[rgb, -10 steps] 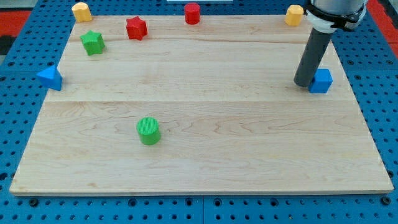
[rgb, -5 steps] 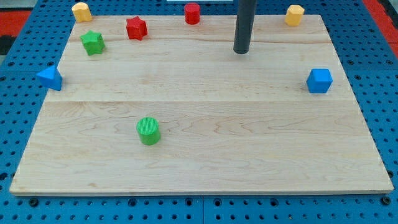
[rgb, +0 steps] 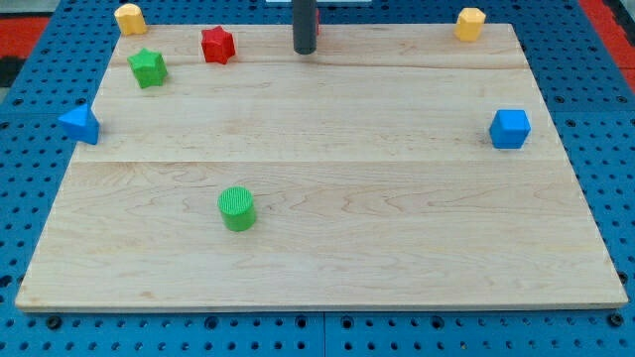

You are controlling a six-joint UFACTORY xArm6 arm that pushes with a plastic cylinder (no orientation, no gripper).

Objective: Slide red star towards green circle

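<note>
The red star (rgb: pixel 217 45) lies near the board's top edge, left of centre. The green circle (rgb: pixel 237 208) stands lower down, left of centre, far below the star. My tip (rgb: pixel 304 50) is at the top edge, a short way to the right of the red star and apart from it. The dark rod stands in front of the red block (rgb: pixel 317 17) at the top edge and hides nearly all of it.
A green star (rgb: pixel 148 67) lies just left of the red star. A blue triangle (rgb: pixel 79 124) sits at the left edge, a blue cube (rgb: pixel 510 128) at the right. Yellow blocks sit at the top left corner (rgb: pixel 130 17) and top right corner (rgb: pixel 470 22).
My tip has swept from beside the blue cube at the right, across the top of the board to the left, and now stands near the red star. No block has moved.
</note>
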